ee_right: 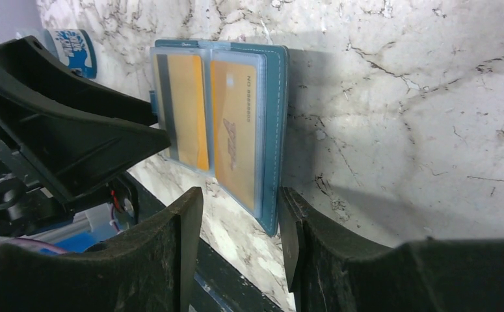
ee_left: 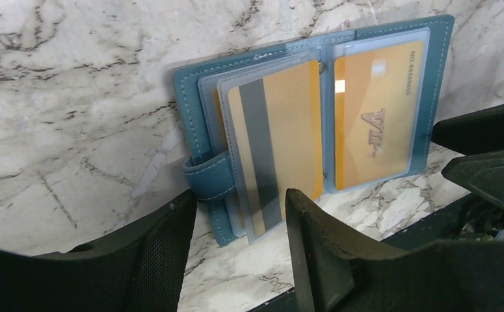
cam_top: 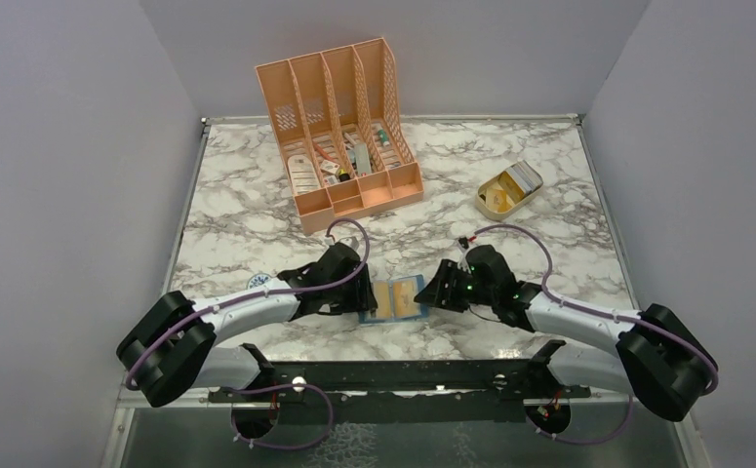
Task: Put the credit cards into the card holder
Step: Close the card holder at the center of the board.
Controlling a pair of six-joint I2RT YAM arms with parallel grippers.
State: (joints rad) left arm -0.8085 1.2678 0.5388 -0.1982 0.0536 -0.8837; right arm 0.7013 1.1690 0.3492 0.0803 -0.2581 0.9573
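Note:
The teal card holder [ee_left: 190, 104] lies open and flat on the marble near the table's front edge. One gold credit card with a dark stripe [ee_left: 281, 136] sits in its left clear sleeve. A gold "VIP" card [ee_left: 372, 117] sits in the right sleeve. My left gripper [ee_left: 239, 218] is open just short of the holder's snap-tab corner, touching nothing. My right gripper [ee_right: 239, 208] is open at the opposite corner [ee_right: 277, 130], its fingers either side of that corner without closing on it. From above, both grippers [cam_top: 359, 292] [cam_top: 432, 292] flank the holder [cam_top: 418, 284].
A large peach desk organizer [cam_top: 344, 127] stands at the back centre. A tan oval tray [cam_top: 510, 187] with small items sits at the back right. A round blue-white disc [cam_top: 259, 282] lies just behind the left arm. The black base rail [cam_top: 393, 375] runs in front of the holder.

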